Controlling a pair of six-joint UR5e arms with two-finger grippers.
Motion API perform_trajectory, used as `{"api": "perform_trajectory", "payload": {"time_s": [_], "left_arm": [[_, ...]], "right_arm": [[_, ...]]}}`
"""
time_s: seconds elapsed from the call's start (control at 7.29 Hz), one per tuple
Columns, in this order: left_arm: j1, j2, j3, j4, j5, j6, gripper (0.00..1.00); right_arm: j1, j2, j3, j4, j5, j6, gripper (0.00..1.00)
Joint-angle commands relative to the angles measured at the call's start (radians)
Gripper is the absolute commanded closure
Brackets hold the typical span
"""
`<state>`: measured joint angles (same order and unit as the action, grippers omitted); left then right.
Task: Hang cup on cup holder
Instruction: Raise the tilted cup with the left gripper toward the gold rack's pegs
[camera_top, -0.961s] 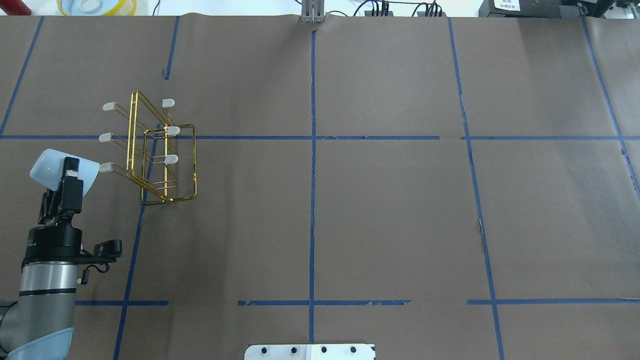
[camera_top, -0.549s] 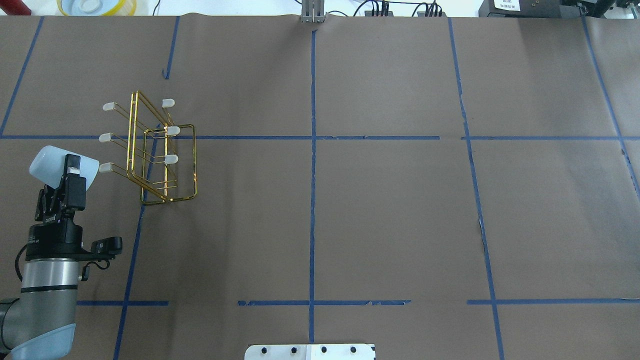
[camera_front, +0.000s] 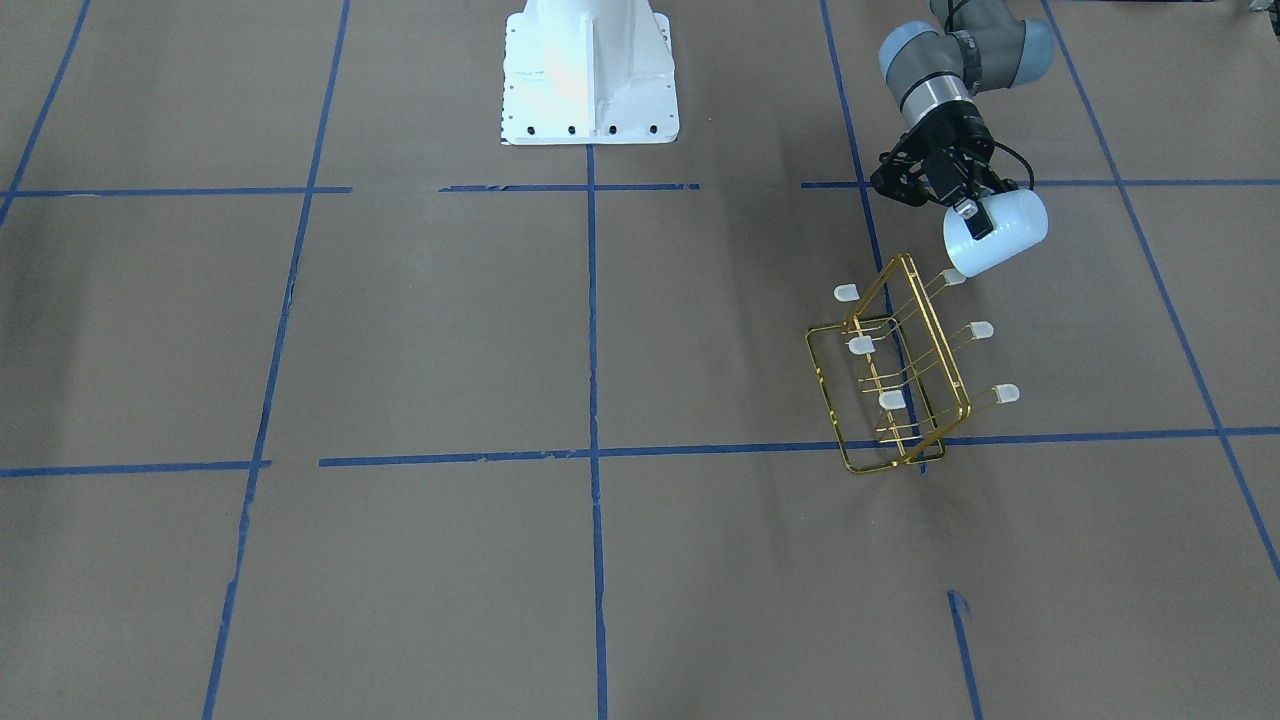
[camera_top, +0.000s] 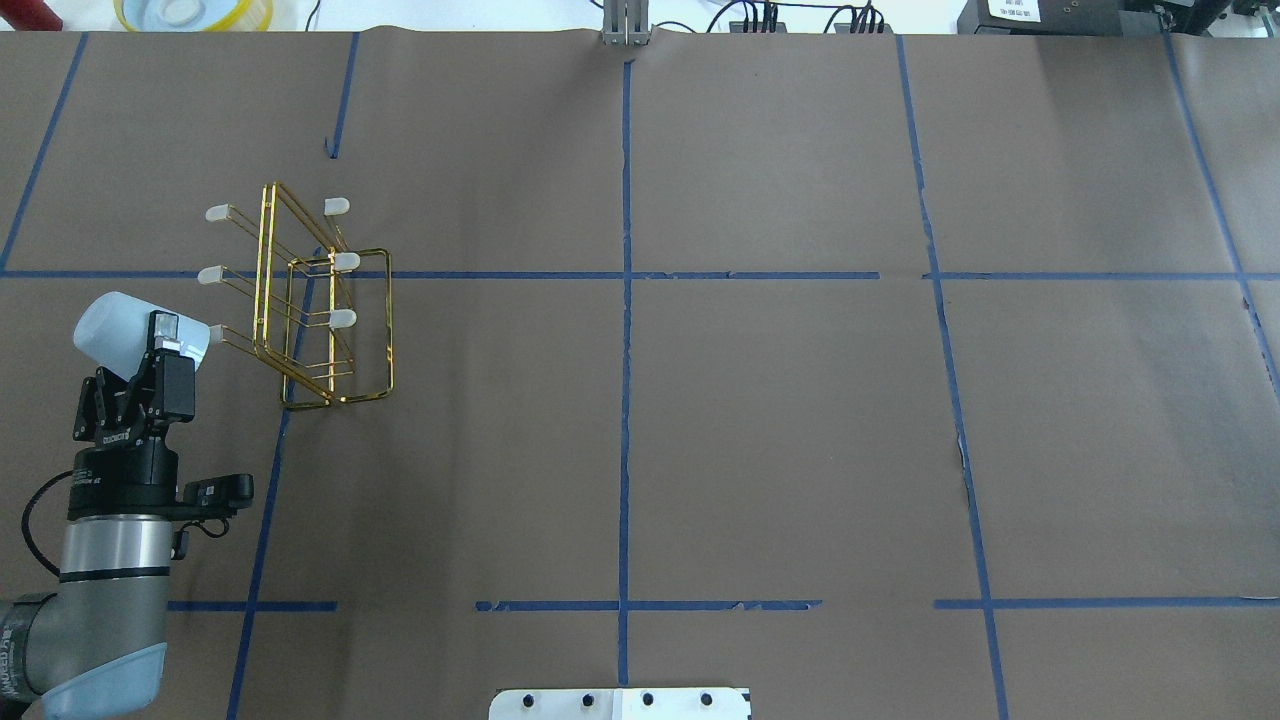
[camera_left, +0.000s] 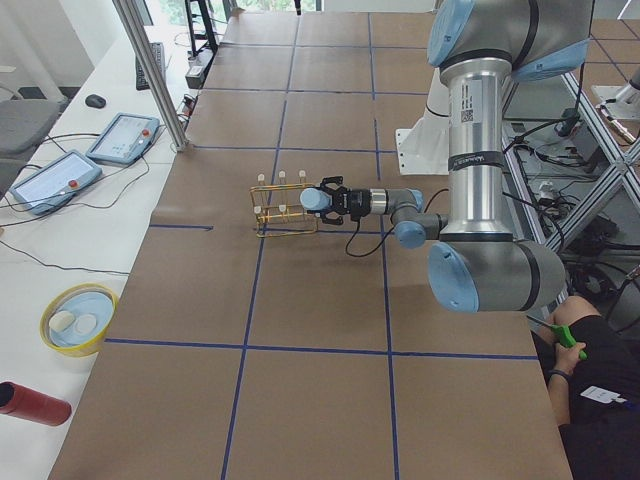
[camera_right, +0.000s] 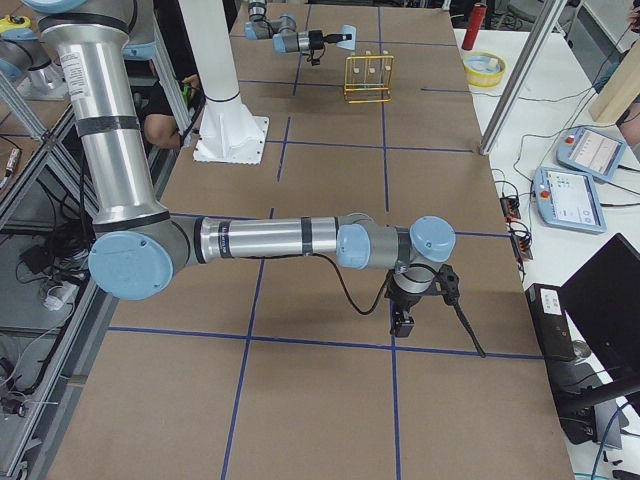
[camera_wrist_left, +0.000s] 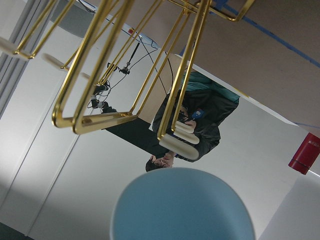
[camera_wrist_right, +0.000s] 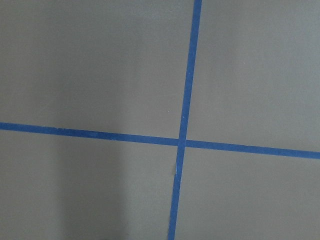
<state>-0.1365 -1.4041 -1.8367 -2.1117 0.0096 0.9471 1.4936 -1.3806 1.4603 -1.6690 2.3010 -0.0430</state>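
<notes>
The cup is a pale-blue tumbler held on its side in my left gripper, which is shut on it. Its mouth faces the cup holder, a gold wire rack standing at the table's left. The cup's rim is right at the white cap of the nearest left-hand prong. The front-facing view shows the cup, gripper and rack. In the left wrist view, the cup lies just below a capped prong. My right gripper shows only in the exterior right view, where I cannot tell its state.
The brown paper table carries a grid of blue tape. A yellow bowl and a red cylinder sit off the table's far left end. The robot's white base plate is at the near edge.
My left gripper has carried the cup a little to the right, toward the rack; its rim now meets the nearest prong's cap. The rack has not moved.
</notes>
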Motion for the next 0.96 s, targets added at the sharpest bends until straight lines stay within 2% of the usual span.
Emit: {"api": "perform_trajectory", "payload": {"time_s": [0.0, 0.41, 0.82], "left_arm": [[-0.011, -0.007, 0.001, 0.01, 0.001, 0.001, 0.75], [-0.032, -0.019, 0.002, 0.021, 0.0, 0.004, 0.75], [-0.031, -0.07, 0.054, 0.068, -0.005, 0.01, 0.75]], "right_arm": [[0.0, 0.0, 0.0, 0.0, 0.0, 0.0, 0.0], [0.0, 0.0, 0.0, 0.002, 0.0, 0.0, 0.0], [0.0, 0.0, 0.0, 0.0, 0.0, -0.001, 0.0]]}}
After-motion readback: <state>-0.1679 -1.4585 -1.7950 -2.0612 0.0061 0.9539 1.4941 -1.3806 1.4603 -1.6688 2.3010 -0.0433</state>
